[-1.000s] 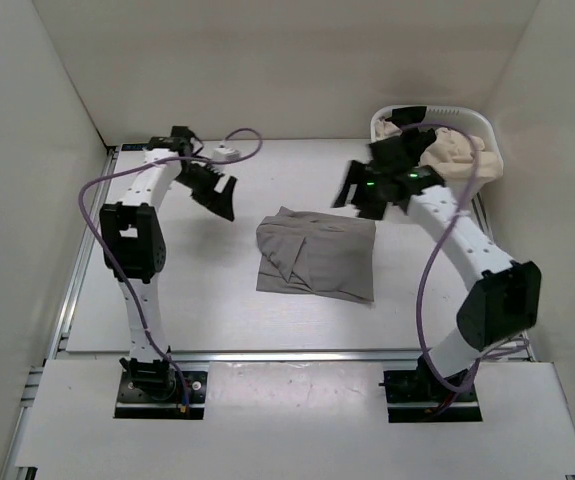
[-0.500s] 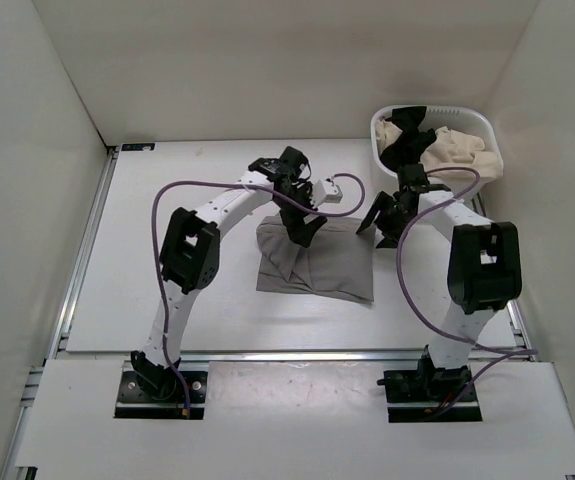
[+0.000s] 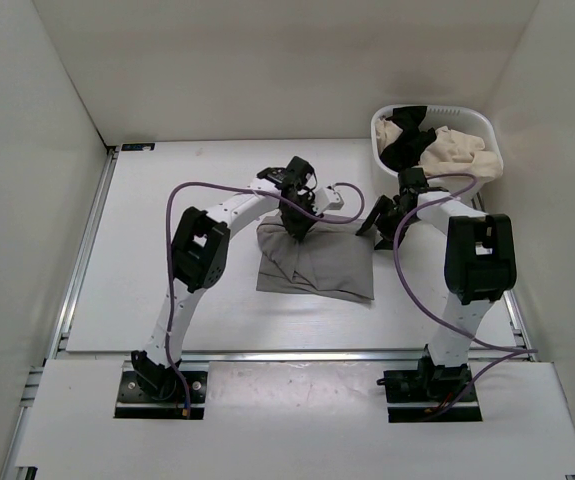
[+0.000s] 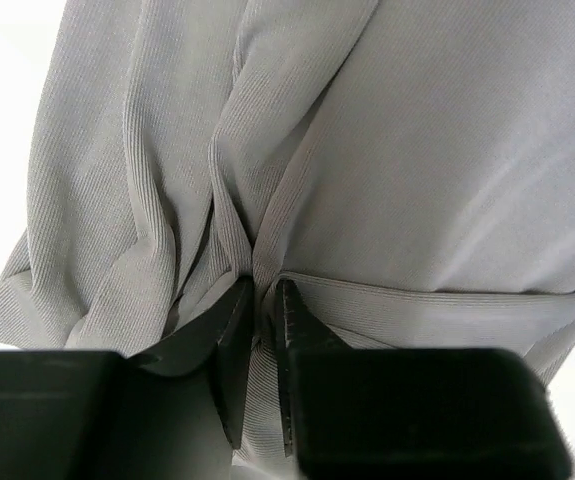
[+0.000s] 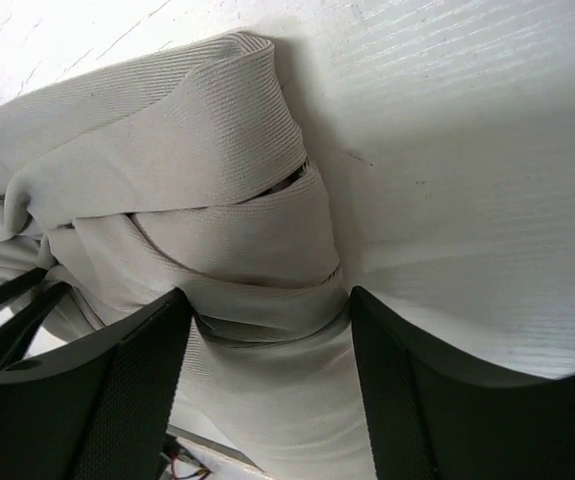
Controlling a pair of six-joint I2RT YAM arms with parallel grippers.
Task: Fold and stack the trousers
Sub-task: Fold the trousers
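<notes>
Since 0.5 s ago both arms shifted only a little and settled on the far edge of the trousers [image 3: 322, 262], which lie folded in the middle of the table [image 3: 167, 260]. Our left gripper [image 4: 264, 295], at the cloth's 11 o'clock corner, pinches a grey ridge, its jaws almost together. Our right gripper [image 5: 267, 310], at 1 o'clock, keeps its jaws spread, with the bunched corner between them.

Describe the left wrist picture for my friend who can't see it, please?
Two black fingers of the left arm pinch a fold of the grey trousers. The wrinkled, ribbed cloth fills almost the whole picture, with a bit of white table at the top left.
</notes>
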